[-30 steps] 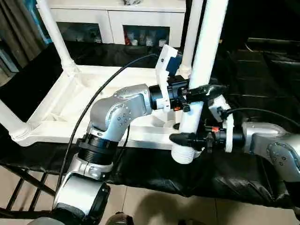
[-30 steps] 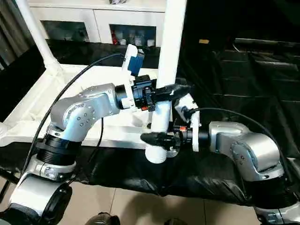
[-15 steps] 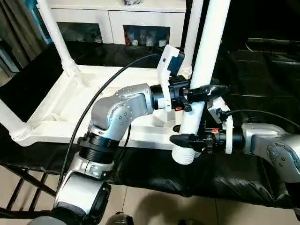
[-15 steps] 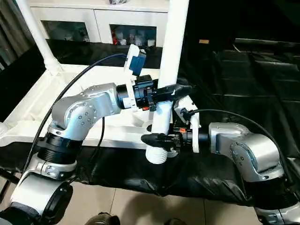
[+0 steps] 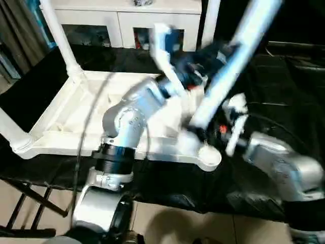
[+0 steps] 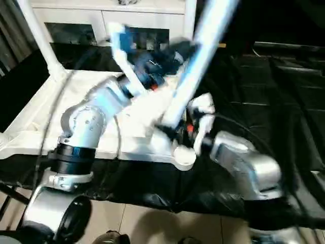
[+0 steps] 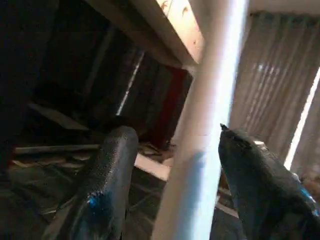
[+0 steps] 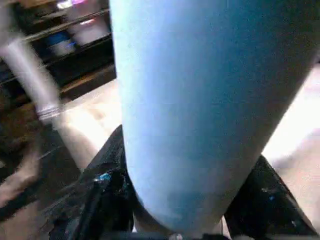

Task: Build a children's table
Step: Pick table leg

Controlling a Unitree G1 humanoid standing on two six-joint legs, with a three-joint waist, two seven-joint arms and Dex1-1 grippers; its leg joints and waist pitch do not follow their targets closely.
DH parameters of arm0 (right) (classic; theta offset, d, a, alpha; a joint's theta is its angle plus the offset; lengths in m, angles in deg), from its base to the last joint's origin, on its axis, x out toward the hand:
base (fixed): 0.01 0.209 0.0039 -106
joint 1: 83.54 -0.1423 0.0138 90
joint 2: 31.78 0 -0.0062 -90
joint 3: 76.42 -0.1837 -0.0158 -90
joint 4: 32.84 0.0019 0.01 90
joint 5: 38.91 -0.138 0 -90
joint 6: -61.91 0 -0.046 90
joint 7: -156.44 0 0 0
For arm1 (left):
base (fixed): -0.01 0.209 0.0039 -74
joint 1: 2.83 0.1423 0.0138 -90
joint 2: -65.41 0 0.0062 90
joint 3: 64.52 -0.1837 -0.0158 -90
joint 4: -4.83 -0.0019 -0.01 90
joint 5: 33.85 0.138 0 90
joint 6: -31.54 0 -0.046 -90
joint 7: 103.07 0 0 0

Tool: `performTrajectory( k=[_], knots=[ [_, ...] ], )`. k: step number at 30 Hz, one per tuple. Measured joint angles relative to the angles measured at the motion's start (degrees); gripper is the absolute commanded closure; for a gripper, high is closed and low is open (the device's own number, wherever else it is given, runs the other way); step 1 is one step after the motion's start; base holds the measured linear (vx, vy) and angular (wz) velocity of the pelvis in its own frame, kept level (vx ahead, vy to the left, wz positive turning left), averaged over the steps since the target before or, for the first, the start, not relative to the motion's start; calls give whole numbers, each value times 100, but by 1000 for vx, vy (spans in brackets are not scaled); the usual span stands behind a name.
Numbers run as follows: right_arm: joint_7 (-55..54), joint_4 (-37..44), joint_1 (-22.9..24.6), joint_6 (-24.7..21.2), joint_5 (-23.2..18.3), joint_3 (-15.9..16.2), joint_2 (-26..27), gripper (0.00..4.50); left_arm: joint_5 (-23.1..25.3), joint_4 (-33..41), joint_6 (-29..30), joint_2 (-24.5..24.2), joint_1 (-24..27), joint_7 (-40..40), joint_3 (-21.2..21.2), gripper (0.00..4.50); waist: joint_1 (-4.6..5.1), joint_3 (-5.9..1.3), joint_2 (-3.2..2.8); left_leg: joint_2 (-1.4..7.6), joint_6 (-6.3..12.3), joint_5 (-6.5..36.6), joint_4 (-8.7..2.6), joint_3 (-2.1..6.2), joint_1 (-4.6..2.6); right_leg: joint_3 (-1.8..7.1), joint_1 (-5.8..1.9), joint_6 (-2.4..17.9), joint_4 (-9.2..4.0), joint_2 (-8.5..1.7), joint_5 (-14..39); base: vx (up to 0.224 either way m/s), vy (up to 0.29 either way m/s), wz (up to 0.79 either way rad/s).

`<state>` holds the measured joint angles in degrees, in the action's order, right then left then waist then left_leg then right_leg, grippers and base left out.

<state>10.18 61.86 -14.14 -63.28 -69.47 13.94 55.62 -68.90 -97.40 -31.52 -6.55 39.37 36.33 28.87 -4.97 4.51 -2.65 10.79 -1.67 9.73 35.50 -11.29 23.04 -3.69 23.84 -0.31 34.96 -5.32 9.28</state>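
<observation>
Three white tubular legs [image 5: 62, 38] are already seated in the upturned white plastic tabletop [image 5: 66, 119]. The fourth leg [image 5: 231, 66], tilted, is pinched by the right gripper [image 8: 175, 210] near the open corner socket [image 5: 209, 156].

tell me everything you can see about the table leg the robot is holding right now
The leg is a long, smooth white plastic tube, blurred by motion. It leans steeply, top toward the robot's right, lower end by the near corner socket of the upturned tabletop. The left gripper straddles it midway; the right gripper clasps it low down.
</observation>
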Motion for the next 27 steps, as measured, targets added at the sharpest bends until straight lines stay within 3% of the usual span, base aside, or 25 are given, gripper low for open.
performTrajectory(
  k=[3,7,12,16,19,27],
  knots=[
    [-265,-170,15,301,245,-115,-13,260,362,-54,-283,-458,120,-477,-294,154,0,-1,-2,0,-1,1,-3,0,0,1,0,3,0,0,-2,0,0,0],
    [-314,-132,110,329,378,-233,-195,260,1041,-415,-853,-1083,467,-1236,-876,154,-1,-3,-5,0,-1,1,-9,0,0,1,1,2,0,1,-2,0,0,0],
    [-173,177,444,272,404,-218,-392,260,2123,-971,-2030,-2089,747,-2618,-2154,154,1,-14,-23,-1,-2,1,-13,-1,-5,4,0,2,0,1,-1,0,0,0],
    [-78,220,534,280,400,-217,-454,260,2632,-1552,-2431,-2222,970,-3052,-2723,182,1,-15,-24,-1,-8,-4,-13,-3,-9,6,-1,6,3,1,-4,0,0,0],
    [-71,357,548,258,391,-209,-459,260,2912,-1922,-2699,-2215,910,-3052,-2863,190,0,-17,-28,0,-16,-9,-13,-3,-14,7,-3,9,6,1,-7,0,0,0],
    [-44,496,728,91,398,-92,-538,260,3262,-2876,-3159,-2167,766,-2764,-2887,267,5,-19,-30,1,-17,-9,-13,-3,-24,6,-10,12,8,1,-11,0,0,0]
  ],
)
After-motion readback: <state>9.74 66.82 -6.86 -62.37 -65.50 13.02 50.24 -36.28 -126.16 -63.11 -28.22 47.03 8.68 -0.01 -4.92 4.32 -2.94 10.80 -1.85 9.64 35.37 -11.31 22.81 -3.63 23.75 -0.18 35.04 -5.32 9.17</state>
